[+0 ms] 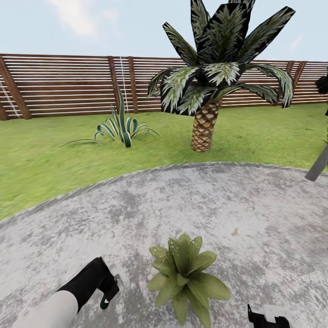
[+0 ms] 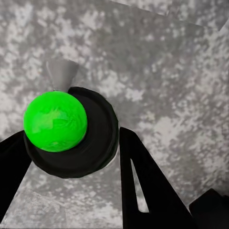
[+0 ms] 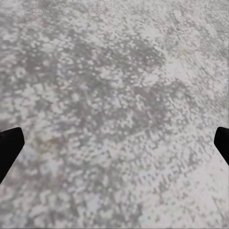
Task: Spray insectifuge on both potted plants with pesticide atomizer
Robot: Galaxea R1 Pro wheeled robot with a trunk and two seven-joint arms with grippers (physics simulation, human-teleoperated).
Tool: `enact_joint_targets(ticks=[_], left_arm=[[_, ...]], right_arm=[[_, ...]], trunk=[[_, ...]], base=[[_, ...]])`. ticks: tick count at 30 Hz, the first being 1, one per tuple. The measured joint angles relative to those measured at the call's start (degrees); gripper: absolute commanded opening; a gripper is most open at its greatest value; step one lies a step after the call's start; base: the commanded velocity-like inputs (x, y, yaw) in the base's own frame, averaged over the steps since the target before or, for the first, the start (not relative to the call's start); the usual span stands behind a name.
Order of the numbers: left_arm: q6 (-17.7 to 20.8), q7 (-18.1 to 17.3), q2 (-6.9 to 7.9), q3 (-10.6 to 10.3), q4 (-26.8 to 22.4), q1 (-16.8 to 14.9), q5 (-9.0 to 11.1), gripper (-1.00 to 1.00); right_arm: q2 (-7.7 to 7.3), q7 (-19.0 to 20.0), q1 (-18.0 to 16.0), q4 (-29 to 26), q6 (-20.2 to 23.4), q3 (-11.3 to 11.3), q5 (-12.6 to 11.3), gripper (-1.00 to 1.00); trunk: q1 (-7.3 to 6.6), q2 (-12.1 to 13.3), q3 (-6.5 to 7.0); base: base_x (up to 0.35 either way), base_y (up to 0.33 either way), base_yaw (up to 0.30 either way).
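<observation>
**Sprayer in left gripper, one plant just ahead**

Head view: a potted plant (image 1: 184, 275) sits on the stone patio (image 1: 191, 200), low and close in front. The left gripper (image 1: 108, 291) hangs just beside it, presumably lined up to spray. The right gripper (image 1: 269, 316) peeks in at the bottom edge. Beyond the patio: lawn (image 1: 45, 146), an agave (image 1: 119, 127), a palm (image 1: 205, 123), a slatted fence (image 1: 64, 82). Nothing stands between gripper and plant.

Left wrist view: the sprayer (image 2: 71, 131), dark round body with a bright green ball on it, sits between the black fingers (image 2: 143, 186), which look clamped on it.

Right wrist view: mottled stone, fingertips (image 3: 8, 145) far apart, holding nothing.
</observation>
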Motion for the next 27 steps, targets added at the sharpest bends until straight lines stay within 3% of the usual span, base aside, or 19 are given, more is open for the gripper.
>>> enact_joint_targets(ticks=[6, 12, 17, 22, 27], left_arm=[[-0.28, 0.02, -0.02, 0.04, 0.1, 0.05, 0.21, -1.0], [-0.75, 0.08, -0.89, 0.0, 2.84, 0.13, 0.57, -1.0], [-6.04, -0.1, -1.77, -0.12, 6.35, 0.13, 0.13, -1.0], [-7.04, -0.11, -0.91, -0.6, 8.68, 0.27, -0.25, -1.0], [-7.03, -0.03, -1.66, -0.45, 8.96, 0.43, -3.07, -1.0]], right_arm=[[0.0, 0.01, 0.01, -0.02, 0.0, 0.0, 0.0, 1.0], [0.01, 0.0, 0.0, -0.01, 0.0, 0.0, 0.0, 1.0], [0.01, -0.02, 0.0, -0.01, 0.0, 0.04, 0.0, 1.0], [0.01, 0.0, -0.01, -0.01, 0.0, 0.07, 0.0, 1.0], [0.01, -0.02, 0.0, -0.01, 0.0, 0.08, 0.0, 1.0]], trunk=[[0.02, 0.0, 0.08], [0.02, 0.0, 0.12], [0.03, 0.0, 0.12], [0.02, 0.0, 0.12], [0.02, 0.0, 0.12]], base=[[0.05, 0.042, -0.265], [0.001, 0.001, -0.032], [0.0, 0.0, -0.001], [0.0, 0.0, 0.0], [0.0, 0.0, 0.0]])
